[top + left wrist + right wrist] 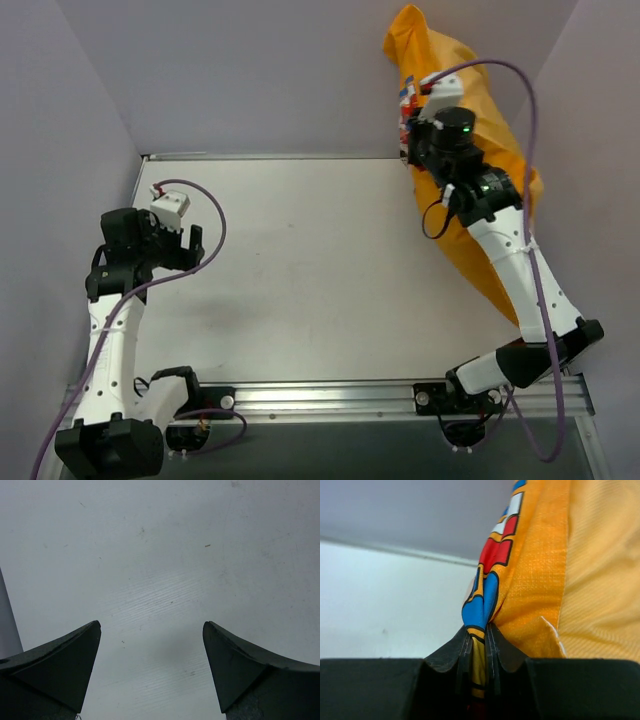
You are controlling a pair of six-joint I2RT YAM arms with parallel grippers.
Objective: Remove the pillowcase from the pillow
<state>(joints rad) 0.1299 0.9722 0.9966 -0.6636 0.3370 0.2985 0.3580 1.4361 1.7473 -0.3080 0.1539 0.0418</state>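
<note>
Starting at my end: both arms are bolted to the metal rail (330,395) along the near edge of the tabletop (320,260).

The left arm is folded up on the left side, and the left gripper (188,243) hangs over bare tabletop with nothing in it. On its wrist cam the jaws are spread wide, one dark finger (65,665) in each lower corner and only white surface between them.

The right arm reaches up the right side toward the far corner. The right gripper (410,135) is clamped on the pillowcase (500,120). Its wrist cam shows this really clearly: both jaws are pressed together on a thin fold of the fabric, right where the blue, red and white printed patch (487,587) sits. The orange cloth bunches up and out of the pinch.

The pillowcase itself is a big, limp orange cloth at the far right. It hangs from the right gripper, and its top pokes up past the back edge of the tabletop. The lower part trails down along the right side, under the right arm.

A small white edge (551,630) shows beside the fold; I can't tell what it is.
</note>
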